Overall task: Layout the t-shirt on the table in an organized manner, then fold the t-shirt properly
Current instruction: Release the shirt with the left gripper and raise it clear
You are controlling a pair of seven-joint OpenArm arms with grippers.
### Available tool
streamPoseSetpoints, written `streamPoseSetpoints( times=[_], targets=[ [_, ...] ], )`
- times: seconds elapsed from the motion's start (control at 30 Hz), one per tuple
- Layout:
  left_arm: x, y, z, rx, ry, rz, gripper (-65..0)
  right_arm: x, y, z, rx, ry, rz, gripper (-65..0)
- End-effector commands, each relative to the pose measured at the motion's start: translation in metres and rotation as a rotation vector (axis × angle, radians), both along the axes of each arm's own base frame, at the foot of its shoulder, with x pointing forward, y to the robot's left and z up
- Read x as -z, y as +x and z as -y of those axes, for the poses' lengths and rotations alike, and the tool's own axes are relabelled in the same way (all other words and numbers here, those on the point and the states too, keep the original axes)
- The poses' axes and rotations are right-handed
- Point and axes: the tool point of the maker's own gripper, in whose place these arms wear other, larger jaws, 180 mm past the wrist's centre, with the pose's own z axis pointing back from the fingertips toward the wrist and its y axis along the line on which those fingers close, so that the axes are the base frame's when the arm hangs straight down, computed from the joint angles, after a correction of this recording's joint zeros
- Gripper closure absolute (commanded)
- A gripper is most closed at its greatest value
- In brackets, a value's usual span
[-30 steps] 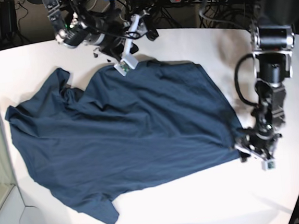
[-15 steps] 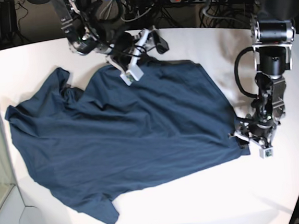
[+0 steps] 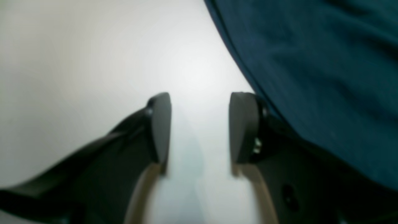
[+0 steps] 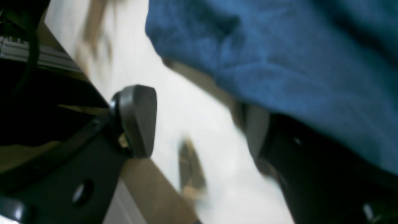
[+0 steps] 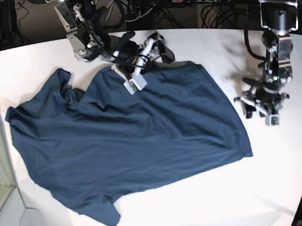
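Shirt [image 5: 127, 141] is being shown spread across table [image 5: 201, 204], left of center. Left gripper [image 5: 260, 108], right of frame, is being held partly open, empty. Right gripper [image 5: 146, 60], top center, is being held wide over the shirt's far edge, empty.

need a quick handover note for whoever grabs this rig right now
Left gripper: open, empty, over bare table just beside the shirt's hem.
Right gripper: jaws wide open at the shirt's far edge, one finger hidden under the cloth in the wrist view; no grip visible.
Shirt: spread on the table, mostly flat, with a sleeve bunched at the far corner and another curled at the near edge.
Done: rough layout.
Left: smooth the sleeves and wrinkles, then fold. No fold made yet.
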Motion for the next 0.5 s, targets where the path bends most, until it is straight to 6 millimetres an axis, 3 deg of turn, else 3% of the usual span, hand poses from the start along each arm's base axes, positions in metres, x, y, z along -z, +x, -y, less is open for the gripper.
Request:
streamPoseSetpoints(
  times=[0.0,0.17,0.27,0.33,0.47],
  targets=[
    [-0.009,0.002,0.001,0.017,0.006,0.016,-29.8,0.007,0.000,0.006,0.005,-0.056,-0.015,-43.8],
    [-0.009,-0.021,0.011,0.049,0.006,0.019,-29.8,-0.003,0.012,-0.005,0.006,-0.030,0.011,-43.4],
    [-0.012,-0.032,0.013,0.044,-0.003,0.028,-29.8,-0.008,0.019,-0.009,0.005,-0.022,0.025,-39.0],
    [-0.012,-0.042,0.016,0.049,-0.007,0.028,-29.8,-0.013,0.026,-0.010,0.008,-0.016,0.042,-32.6],
    [-0.013,-0.059,0.026,0.075,-0.011,0.022,-29.7,-0.027,0.049,-0.012,0.012,-0.011,0.095,-13.1]
  ],
)
